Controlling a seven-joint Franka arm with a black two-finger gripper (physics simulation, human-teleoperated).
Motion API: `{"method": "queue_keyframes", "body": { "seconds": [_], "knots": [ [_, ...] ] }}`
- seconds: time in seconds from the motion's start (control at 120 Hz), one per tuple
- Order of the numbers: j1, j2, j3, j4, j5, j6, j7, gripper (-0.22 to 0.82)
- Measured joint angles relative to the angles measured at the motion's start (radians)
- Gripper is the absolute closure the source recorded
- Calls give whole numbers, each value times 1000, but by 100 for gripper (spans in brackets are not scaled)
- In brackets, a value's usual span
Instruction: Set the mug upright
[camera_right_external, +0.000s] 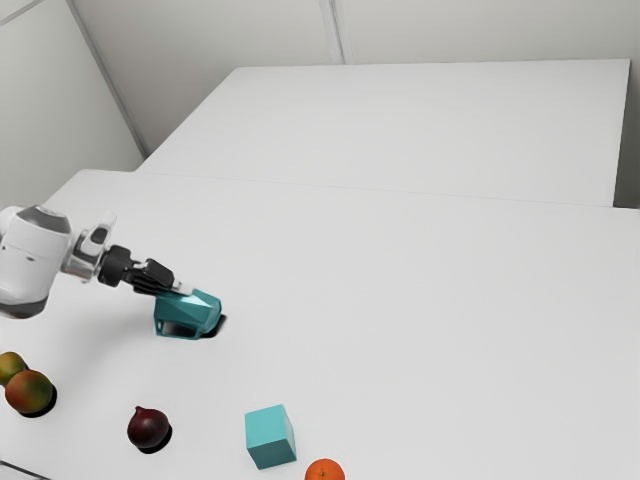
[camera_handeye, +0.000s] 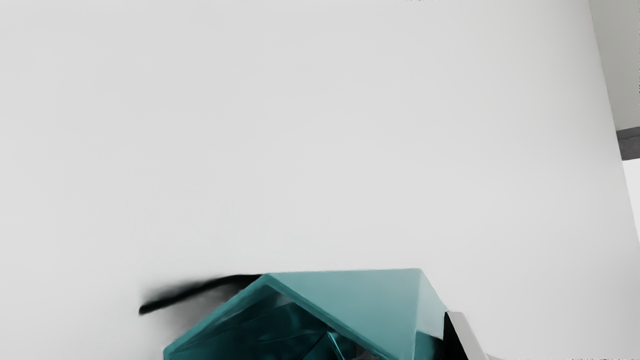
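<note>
Gripping the mug (camera_right_external: 187, 314) by its wall (camera_handeye: 365, 300) is advised, as it is judged light, stiff and slightly slippery, and is seen tipped over at the table (camera_right_external: 400, 300), against the end effector (camera_right_external: 183, 290), whose closure cannot be determined.

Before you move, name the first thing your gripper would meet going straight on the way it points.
Most likely the teal mug: in the exterior view the gripper already overlaps its near end. Whether they touch is unclear; beyond it, probably the tabletop.
</note>
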Motion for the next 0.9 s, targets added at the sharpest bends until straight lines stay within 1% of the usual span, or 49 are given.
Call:
{"method": "queue_keyframes", "body": {
  "seconds": [0.133, 0.3, 0.5, 0.683, 0.817, 0.9],
  "knots": [
    [-11, -35, 0, -8, 0, -1, 17, 74],
    [-35, -94, 1, -25, 7, -2, 34, 76],
    [-118, -184, 5, -13, 88, 3, 22, 78],
    [-217, -244, 8, 15, 262, 13, -62, 78],
    [-312, -261, 10, 49, 427, 19, -167, 79],
    [-353, -278, 10, 51, 518, 22, -242, 79]
  ]
}}
